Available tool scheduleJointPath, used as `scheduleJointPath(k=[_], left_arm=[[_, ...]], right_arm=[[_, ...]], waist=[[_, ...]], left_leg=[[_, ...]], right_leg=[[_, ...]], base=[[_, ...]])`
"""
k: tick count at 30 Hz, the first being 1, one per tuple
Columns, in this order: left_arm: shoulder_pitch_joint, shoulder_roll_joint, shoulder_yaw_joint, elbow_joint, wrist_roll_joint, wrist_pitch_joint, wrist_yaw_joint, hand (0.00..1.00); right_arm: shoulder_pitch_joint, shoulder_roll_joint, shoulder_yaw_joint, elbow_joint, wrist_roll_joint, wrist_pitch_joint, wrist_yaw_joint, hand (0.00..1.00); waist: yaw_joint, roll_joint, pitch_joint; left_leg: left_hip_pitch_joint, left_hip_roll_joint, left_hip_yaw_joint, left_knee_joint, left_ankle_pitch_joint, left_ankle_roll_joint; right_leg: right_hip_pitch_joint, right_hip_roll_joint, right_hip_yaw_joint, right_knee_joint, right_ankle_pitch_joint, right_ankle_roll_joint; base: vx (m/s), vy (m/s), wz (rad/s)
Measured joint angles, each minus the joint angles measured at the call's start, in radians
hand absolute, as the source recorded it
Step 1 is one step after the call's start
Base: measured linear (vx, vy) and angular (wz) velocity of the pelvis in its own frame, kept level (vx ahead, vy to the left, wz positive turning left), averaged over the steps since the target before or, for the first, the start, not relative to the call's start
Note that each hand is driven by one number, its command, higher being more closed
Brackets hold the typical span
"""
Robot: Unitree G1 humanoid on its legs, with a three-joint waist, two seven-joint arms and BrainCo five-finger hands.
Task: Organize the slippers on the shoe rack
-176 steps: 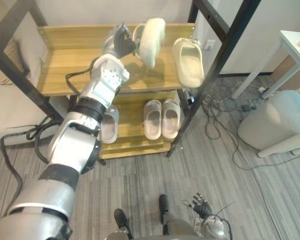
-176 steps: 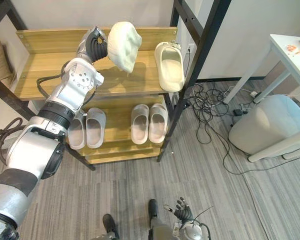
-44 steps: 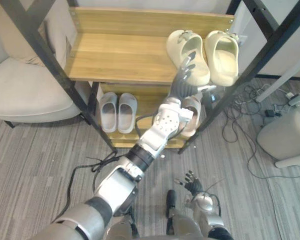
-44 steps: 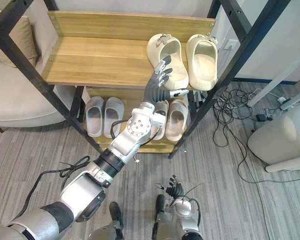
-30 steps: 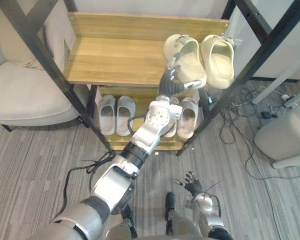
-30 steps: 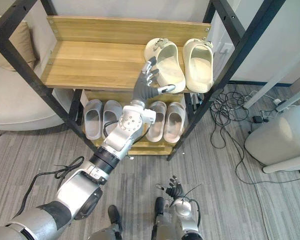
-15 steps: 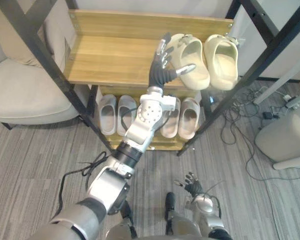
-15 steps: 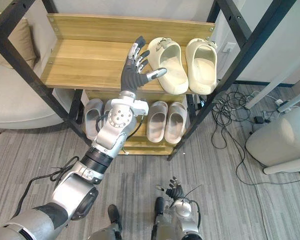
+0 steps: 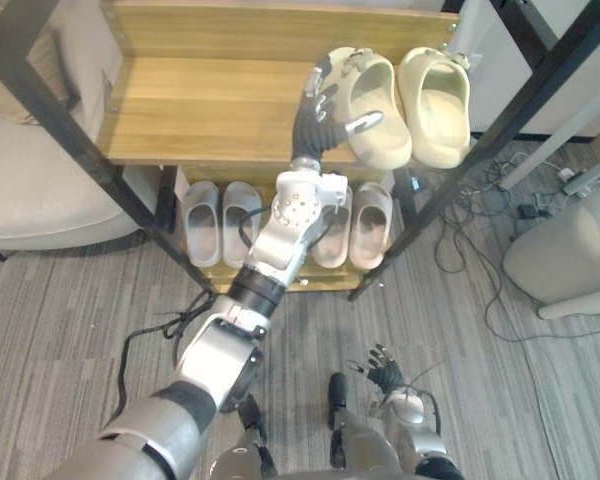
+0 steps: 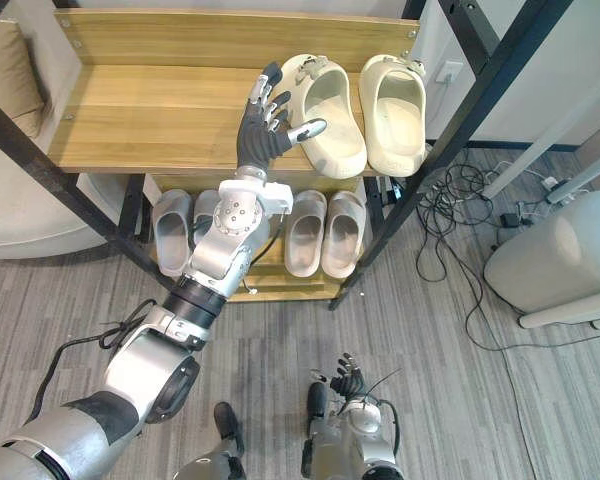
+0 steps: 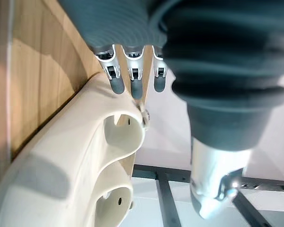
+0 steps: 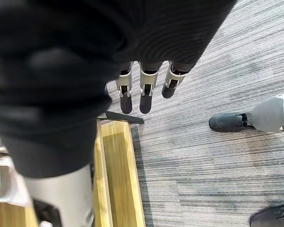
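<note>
The shoe rack (image 10: 463,115) carries two wooden shelves in a black frame. On the upper shelf (image 10: 140,120), at its right end, two cream slippers stand side by side with toes away from the robot: the left cream slipper (image 10: 330,110) and the right cream slipper (image 10: 392,100), close together. The left robot hand (image 10: 258,135) is raised over the upper shelf just beside the left cream slipper, open, with fingers straight and spread and the thumb (image 10: 308,127) reaching across toward that slipper's near side. It grips nothing. In the left wrist view the fingertips (image 11: 117,85) sit at the slipper's rim; contact looks likely but cannot be confirmed. On the lower shelf (image 10: 300,288) there are two further pairs: grey slippers (image 9: 201,220) at the left and beige slippers (image 10: 325,232) at the right, with the left arm crossing in front between them. The right robot hand (image 10: 348,383) hangs low over the grey striped floor (image 10: 500,400), fingers (image 12: 140,92) straight and relaxed, holding nothing
</note>
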Motion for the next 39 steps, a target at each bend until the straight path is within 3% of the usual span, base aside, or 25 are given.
scheduleJointPath(k=[18, 30, 37, 39], left_arm=[[-0.096, -0.029, 0.041, 0.068, 0.001, 0.005, 0.006, 0.00], [-0.147, -0.056, 0.043, 0.109, 0.000, 0.007, 0.002, 0.00], [-0.145, 0.025, 0.078, 0.097, 0.001, 0.008, 0.001, 0.00], [-0.117, 0.060, 0.075, 0.025, 0.001, 0.008, 0.002, 0.00]], right_arm=[[-0.040, 0.029, -0.027, 0.000, 0.001, 0.000, -0.005, 0.00], [-0.037, 0.028, -0.040, -0.005, 0.001, -0.001, -0.007, 0.00], [-0.015, 0.028, -0.040, -0.002, 0.001, -0.001, -0.006, 0.00], [-0.012, 0.029, -0.039, -0.002, 0.001, -0.001, -0.006, 0.00]], waist=[[-0.015, 0.000, 0.000], [-0.044, -0.001, 0.001], [-0.043, 0.000, 0.001], [-0.039, 0.001, 0.002]], left_leg=[[-0.014, -0.004, 0.027, 0.000, -0.006, 0.000], [-0.003, -0.006, 0.043, 0.000, -0.020, -0.003], [0.001, -0.005, 0.034, 0.000, -0.017, 0.001], [0.006, -0.002, 0.022, 0.000, -0.017, 0.001]], right_leg=[[-0.032, 0.000, 0.028, 0.005, 0.003, 0.002], [-0.032, 0.002, 0.051, 0.002, 0.007, 0.004], [-0.023, 0.002, 0.044, 0.002, 0.007, 0.005], [-0.011, 0.002, 0.030, 0.002, 0.007, 0.004]], base=[[0.01, 0.051, -0.04], [0.02, 0.050, -0.06], [0.03, 0.042, 0.03], [0.05, 0.042, 0.14]])
